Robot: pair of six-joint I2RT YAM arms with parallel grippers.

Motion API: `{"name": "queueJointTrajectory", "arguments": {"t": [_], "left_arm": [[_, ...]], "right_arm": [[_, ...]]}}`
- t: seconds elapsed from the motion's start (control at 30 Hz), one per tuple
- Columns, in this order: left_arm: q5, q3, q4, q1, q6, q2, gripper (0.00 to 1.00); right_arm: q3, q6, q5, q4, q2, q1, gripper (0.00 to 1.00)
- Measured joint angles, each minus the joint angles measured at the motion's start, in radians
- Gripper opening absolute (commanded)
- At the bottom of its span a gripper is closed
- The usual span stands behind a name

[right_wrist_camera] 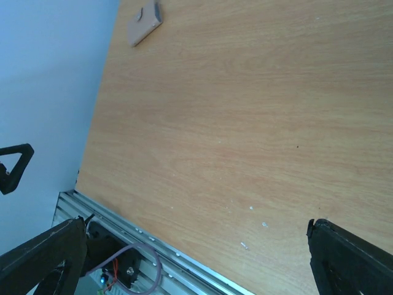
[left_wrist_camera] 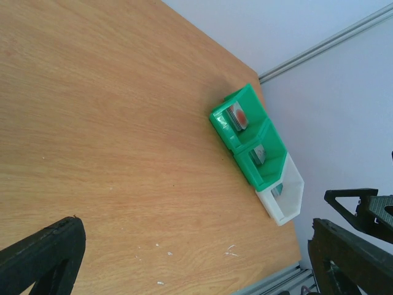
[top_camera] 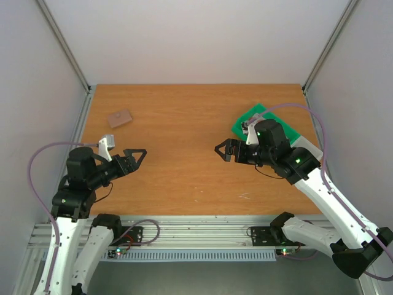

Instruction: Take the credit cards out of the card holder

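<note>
Lying closed and flat near the far left corner of the orange-brown wooden table (top_camera: 184,190) — the small tan-brown bifold card holder (top_camera: 120,118). Hovering mid-table, facing each other, fingers spread apart and gripping nothing: black left gripper (top_camera: 140,157), black right gripper (top_camera: 220,152) — both well apart from it.

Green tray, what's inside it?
The green tray holds small greyish things, one with a red spot; too small to name. From above, the right arm covers much of it.
</note>
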Motion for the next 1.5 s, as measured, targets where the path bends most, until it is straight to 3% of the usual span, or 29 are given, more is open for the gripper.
{"name": "queueJointTrajectory", "arguments": {"t": [0.43,0.63,0.77,0.93,1.2,1.5], "left_arm": [[-0.032,0.000,0.013,0.000,0.004,0.033,0.99],[-0.126,0.003,0.014,0.000,0.014,0.136,0.90],[-0.213,0.024,0.021,0.003,0.024,0.244,0.80],[-0.280,0.113,0.044,0.040,0.047,0.453,0.75],[-0.331,0.219,0.153,0.211,0.041,0.771,0.54],[-0.357,0.341,0.278,0.304,0.046,1.061,0.46]], "right_arm": [[0.000,0.000,0.011,0.001,-0.004,0.000,0.99],[0.000,-0.003,0.011,0.003,-0.004,0.000,0.99],[0.000,-0.019,0.007,0.003,-0.005,0.000,0.98],[0.000,-0.042,-0.010,0.006,-0.017,0.000,0.99],[0.007,-0.083,-0.050,0.006,-0.017,0.000,0.99],[0.010,-0.108,-0.053,0.005,-0.017,0.000,0.99]]}}
